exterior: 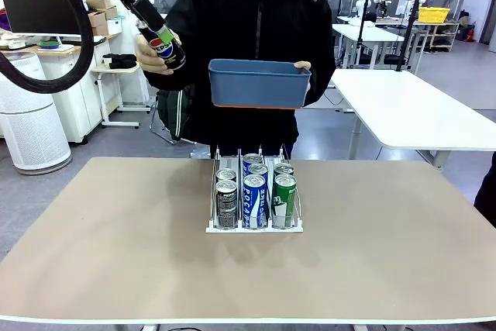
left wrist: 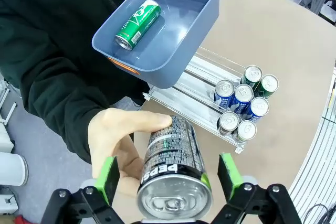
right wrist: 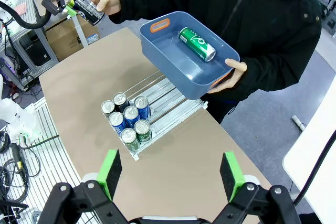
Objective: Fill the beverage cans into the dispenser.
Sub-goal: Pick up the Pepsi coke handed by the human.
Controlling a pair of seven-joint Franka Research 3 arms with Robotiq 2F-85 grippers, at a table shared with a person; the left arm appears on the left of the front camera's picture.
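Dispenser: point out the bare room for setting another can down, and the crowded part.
Bare: the back of the dispenser lanes, between the rear cans and the end nearest the person holding the blue tub; also the table left, right and in front of the rack. Crowded: the front end, seven beverage cans packed across all three lanes.

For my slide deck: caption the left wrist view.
Open left claw straddles a black Pepsi can held by a person's hand, with blue tub and dispenser beyond.
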